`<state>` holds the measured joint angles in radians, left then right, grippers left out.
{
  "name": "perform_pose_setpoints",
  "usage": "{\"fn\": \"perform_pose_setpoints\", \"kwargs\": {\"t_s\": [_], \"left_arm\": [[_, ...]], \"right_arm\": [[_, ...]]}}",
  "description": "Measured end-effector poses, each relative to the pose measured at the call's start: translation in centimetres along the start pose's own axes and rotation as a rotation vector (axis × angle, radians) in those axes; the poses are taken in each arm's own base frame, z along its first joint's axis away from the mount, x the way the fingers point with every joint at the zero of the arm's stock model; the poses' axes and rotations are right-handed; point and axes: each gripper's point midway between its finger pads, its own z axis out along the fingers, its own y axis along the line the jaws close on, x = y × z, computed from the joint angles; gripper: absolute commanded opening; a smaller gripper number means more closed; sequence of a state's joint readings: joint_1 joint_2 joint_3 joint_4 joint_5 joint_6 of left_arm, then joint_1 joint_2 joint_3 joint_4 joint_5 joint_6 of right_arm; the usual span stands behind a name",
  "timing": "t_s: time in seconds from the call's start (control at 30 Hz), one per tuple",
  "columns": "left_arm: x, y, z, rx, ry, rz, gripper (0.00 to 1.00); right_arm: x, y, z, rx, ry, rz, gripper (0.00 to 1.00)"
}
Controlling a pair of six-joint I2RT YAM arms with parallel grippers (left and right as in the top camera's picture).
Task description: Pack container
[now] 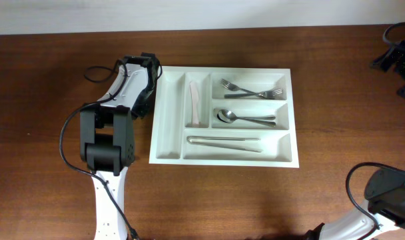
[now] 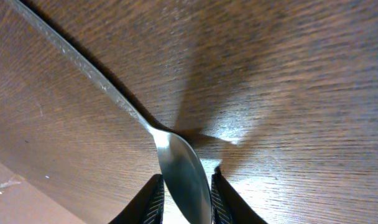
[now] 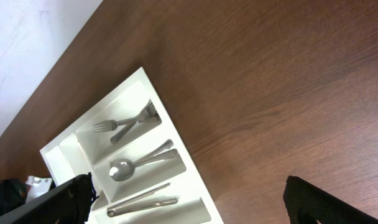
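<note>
**Left pincer closes around a spoon beside the container**

The left pincer (image 2: 186, 179) is closing around the bowl of a spoon (image 2: 124, 99), one finger near each edge. The handle runs away from the fingers, and the spoon casts a shadow on the brown wooden desk (image 1: 42, 67) beneath it. From overhead, this pincer sits just left of the container.

The right pincer (image 3: 189, 208) is released. Its fingers (image 3: 64, 199) are spread wide with nothing held between them, and its arm is at the near-right edge, well apart from the container.

The container (image 1: 168, 117) lies flat in the middle of the desk, to the right of the left arm. Its leftmost upright compartment is bare, and the upright one beside it holds a pale pink strip (image 1: 196, 100). Of the three long compartments, the far one holds crossed forks (image 1: 252, 90), the middle one nested spoons (image 1: 242, 119), and the near one long metal pieces (image 1: 222, 142).
</note>
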<state>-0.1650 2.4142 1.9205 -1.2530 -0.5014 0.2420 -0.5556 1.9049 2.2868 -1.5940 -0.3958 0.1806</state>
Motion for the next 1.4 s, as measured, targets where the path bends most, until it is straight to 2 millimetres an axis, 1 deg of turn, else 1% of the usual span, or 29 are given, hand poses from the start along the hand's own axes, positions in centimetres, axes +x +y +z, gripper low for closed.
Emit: {"fn": "perform_pose_setpoints", "kwargs": {"t_s": [0.23, 0.3, 0.4, 0.47, 0.53, 0.87, 0.97, 1.03, 1.1, 1.2, 1.23, 1.33, 1.4], "left_arm": [[-0.1, 0.0, 0.0, 0.003, -0.003, 0.008, 0.26], [-0.1, 0.0, 0.0, 0.003, -0.005, 0.017, 0.25], [-0.3, -0.1, -0.1, 0.009, -0.013, 0.027, 0.15], [-0.4, -0.2, -0.1, 0.017, -0.019, 0.031, 0.06], [-0.5, -0.2, -0.1, 0.013, -0.022, 0.026, 0.02], [-0.6, 0.1, -0.1, 0.005, -0.029, 0.003, 0.02], [-0.1, 0.4, -0.1, -0.014, -0.007, -0.019, 0.02], [0.6, 0.6, -0.2, -0.036, 0.024, -0.028, 0.02], [1.1, 1.2, -0.6, -0.06, 0.046, -0.049, 0.02], [1.1, 2.6, -2.1, -0.096, 0.039, -0.084, 0.02], [0.8, 3.4, -3.1, -0.117, 0.018, -0.109, 0.02], [0.4, 4.8, -5.7, -0.147, -0.043, -0.157, 0.02], [0.4, 5.5, -8.2, -0.16, -0.103, -0.186, 0.02]], "right_arm": [[0.0, 0.0, 0.0, 0.0, 0.0, -0.001, 0.98], [0.0, 0.0, 0.0, 0.0, 0.0, 0.0, 0.99], [0.0, 0.0, 0.0, 0.0, 0.0, 0.0, 0.99], [0.0, 0.0, 0.0, 0.0, 0.0, -0.001, 0.99], [0.0, 0.0, 0.0, 0.0, 0.0, 0.0, 0.99], [0.0, 0.0, 0.0, 0.0, 0.0, -0.001, 0.99], [0.0, 0.0, 0.0, 0.0, 0.0, 0.0, 0.99], [0.0, 0.0, 0.0, 0.0, 0.0, 0.0, 0.99], [0.0, 0.0, 0.0, 0.0, 0.0, -0.001, 0.99], [0.0, 0.0, 0.0, 0.0, 0.0, -0.001, 0.99], [0.0, 0.0, 0.0, 0.0, 0.0, 0.0, 0.99], [0.0, 0.0, 0.0, 0.0, 0.0, 0.0, 0.99], [0.0, 0.0, 0.0, 0.0, 0.0, 0.0, 0.99]]}}
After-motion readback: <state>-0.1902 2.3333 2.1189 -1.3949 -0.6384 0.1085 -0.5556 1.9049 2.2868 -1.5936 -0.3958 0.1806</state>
